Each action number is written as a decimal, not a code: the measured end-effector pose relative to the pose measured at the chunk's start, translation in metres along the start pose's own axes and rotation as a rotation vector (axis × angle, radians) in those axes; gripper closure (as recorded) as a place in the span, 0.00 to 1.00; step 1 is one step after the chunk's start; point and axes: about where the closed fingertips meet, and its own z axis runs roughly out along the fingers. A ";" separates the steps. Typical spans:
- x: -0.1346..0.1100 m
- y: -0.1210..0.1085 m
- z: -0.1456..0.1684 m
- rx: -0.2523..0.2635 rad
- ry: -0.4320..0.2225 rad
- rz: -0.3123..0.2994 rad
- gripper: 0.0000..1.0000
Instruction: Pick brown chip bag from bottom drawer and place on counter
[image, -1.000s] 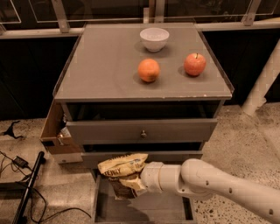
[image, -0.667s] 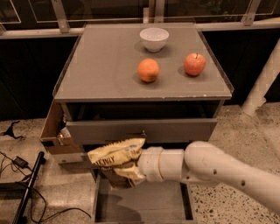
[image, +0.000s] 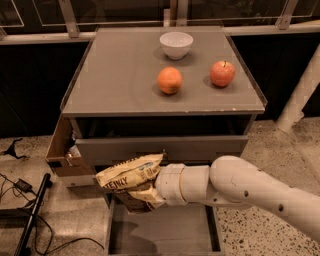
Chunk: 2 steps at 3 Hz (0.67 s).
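The tabletop lies up and behind the load (its orange and apple sit right of centre). The bottom drawer stands open below. Just above it, the jaws pinch the brown chip bag, its long axis pointing left.

So on the desk, the bowl sits near the back edge, about mid-width. The orange is in front of it, and the apple is right of the orange, toward the right edge. Under the front edge the bottom drawer sticks out furthest. The gripper hangs over that drawer's back left part, arm coming in from the right, chip bag in its jaws. A cardboard box sits below the front left corner.
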 end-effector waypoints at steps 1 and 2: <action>-0.048 0.004 -0.019 0.000 -0.019 -0.030 1.00; -0.119 0.006 -0.042 -0.001 -0.054 -0.071 1.00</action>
